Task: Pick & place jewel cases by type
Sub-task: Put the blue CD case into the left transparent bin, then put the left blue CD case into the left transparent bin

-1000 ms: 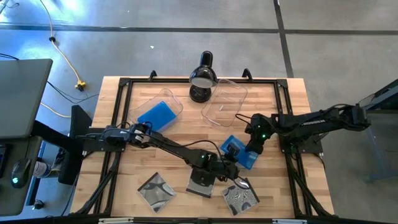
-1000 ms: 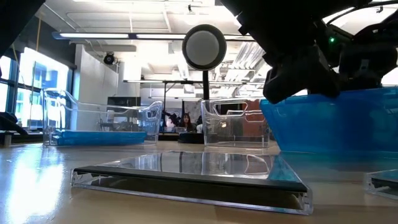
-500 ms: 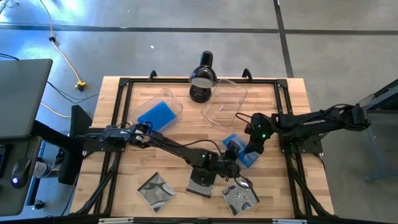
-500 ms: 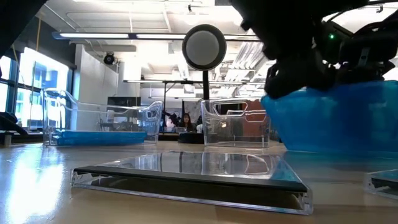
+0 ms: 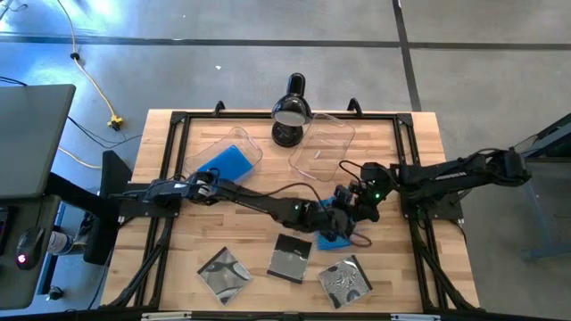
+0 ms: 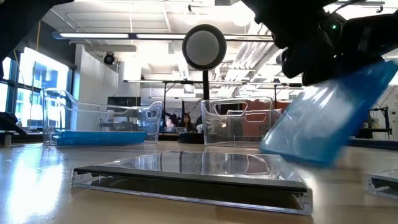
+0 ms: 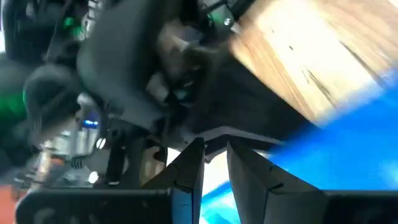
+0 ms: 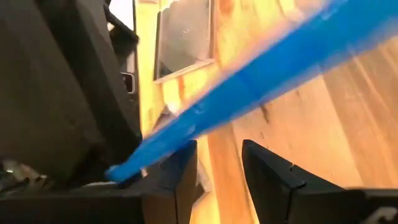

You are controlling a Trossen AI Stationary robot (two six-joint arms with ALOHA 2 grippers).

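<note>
The blue jewel case point(image 5: 334, 223) has tipped up on edge between the left tool point(image 5: 323, 217), now parting slightly, and the right tool point(image 5: 353, 203), whose grip I cannot tell, suggesting a handover.

I am working over a wooden table point(image 5: 178, 259) with a black frame point(image 5: 171, 120) round its edges. Along the far side stands a black desk lamp point(image 5: 288, 110), with a clear tub point(image 5: 323, 145) just beside it and a second clear tub point(image 5: 225, 158) further toward the left arm's side. Nearer the front edge three jewel cases lie flat in a rough row: a silvery one point(image 5: 223, 270), a dark one point(image 5: 291, 258) in the middle, and another silvery one point(image 5: 345, 281). From the low view the dark case point(image 6: 193, 174) sits flush on the wood; the rest looks flat too, though I cannot be sure.
</note>
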